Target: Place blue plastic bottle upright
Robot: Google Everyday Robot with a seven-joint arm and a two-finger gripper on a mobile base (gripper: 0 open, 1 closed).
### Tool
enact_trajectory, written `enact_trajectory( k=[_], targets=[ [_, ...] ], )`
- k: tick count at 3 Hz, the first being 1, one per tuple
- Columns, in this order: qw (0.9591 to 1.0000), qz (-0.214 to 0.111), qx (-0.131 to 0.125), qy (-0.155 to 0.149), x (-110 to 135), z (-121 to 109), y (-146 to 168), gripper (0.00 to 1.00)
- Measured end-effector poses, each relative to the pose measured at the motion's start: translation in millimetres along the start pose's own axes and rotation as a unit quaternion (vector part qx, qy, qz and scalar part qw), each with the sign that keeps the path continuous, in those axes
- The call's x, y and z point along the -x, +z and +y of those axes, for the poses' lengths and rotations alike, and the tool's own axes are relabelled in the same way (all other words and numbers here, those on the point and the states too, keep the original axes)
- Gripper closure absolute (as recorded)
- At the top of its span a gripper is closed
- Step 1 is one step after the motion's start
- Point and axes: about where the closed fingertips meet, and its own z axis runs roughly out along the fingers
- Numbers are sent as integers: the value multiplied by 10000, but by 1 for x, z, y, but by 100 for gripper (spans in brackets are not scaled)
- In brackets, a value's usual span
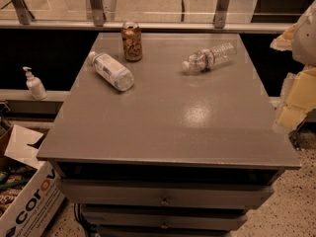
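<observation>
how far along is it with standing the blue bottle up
Done: nothing yet. The blue plastic bottle lies on its side on the grey table, near the upright brown can. In hand: only the approach, since the end effector is off the table's right edge, well apart from the bottle. Left: reach across, grasp the bottle, set it down upright.

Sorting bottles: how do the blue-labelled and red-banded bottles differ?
The blue plastic bottle is smooth-sided with a wide pale label; the red-banded bottle is dented with a narrow band. The former lies beside the brown can, the latter apart. Both lie on their sides. The gripper is right of the table.
</observation>
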Motion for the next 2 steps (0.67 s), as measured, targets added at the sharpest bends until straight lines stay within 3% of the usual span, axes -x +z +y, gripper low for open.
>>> enact_trajectory(
  k=[2],
  targets=[
    [9999, -103, -34, -83, 79, -27, 34, 0]
  ],
)
